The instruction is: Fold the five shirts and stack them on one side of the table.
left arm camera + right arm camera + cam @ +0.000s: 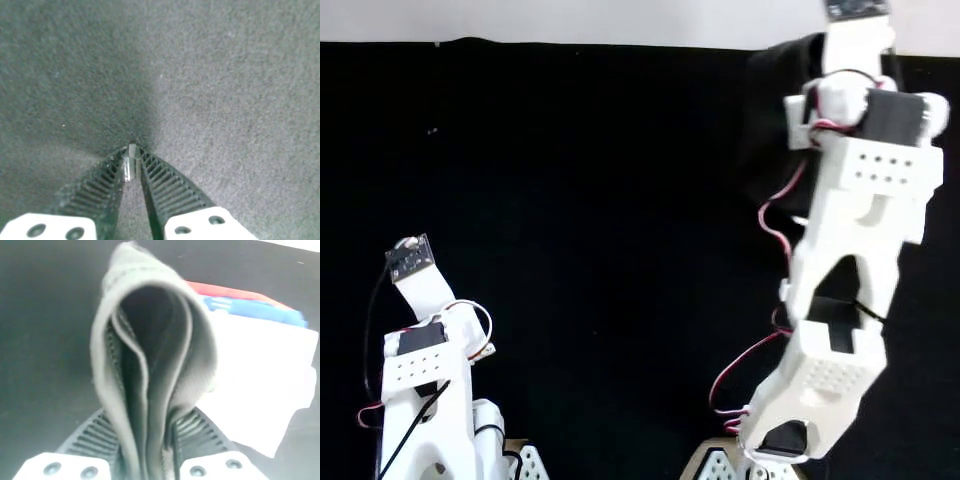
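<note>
With right hand [150,440] clamped a folded grey fabric shirt [150,340], loop end outward, just beside the stack of white, blue and red folded shirts [260,385]. Held left hand [131,155] pinched shut, empty, well apart.

The grey shirt [150,365] is showing plain dark grey; a white shirt [260,385], blue shirt [255,310] and red shirt [225,290] are showing solid too. The table [570,180] is sitting black, arms [860,200] gleaming white, left gripper [131,150] ribbed black.
</note>
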